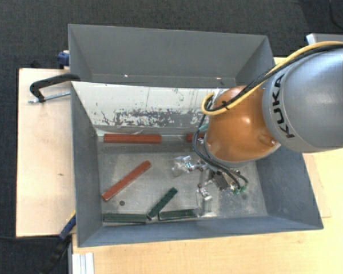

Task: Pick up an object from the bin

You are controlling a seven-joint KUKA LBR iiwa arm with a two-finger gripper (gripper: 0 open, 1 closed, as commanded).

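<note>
Well, saw dark green bar (178, 214) flat along front wall (257, 221), gripper (204, 192) just above its right end; couldn't tell whether wide or narrow. Found second green bar (162, 203) tilted beside it, red bar (126, 180) diagonal further left, another red bar (132, 138) hard against back wall (143, 116). Noted bare floor (160, 161) mid-bin.

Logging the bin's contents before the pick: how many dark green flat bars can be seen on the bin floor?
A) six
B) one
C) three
C: near the front wall of the grey metal bin lie the left dark green bar, the slanted dark green bar and the right dark green bar, the last beside the gripper.
</note>
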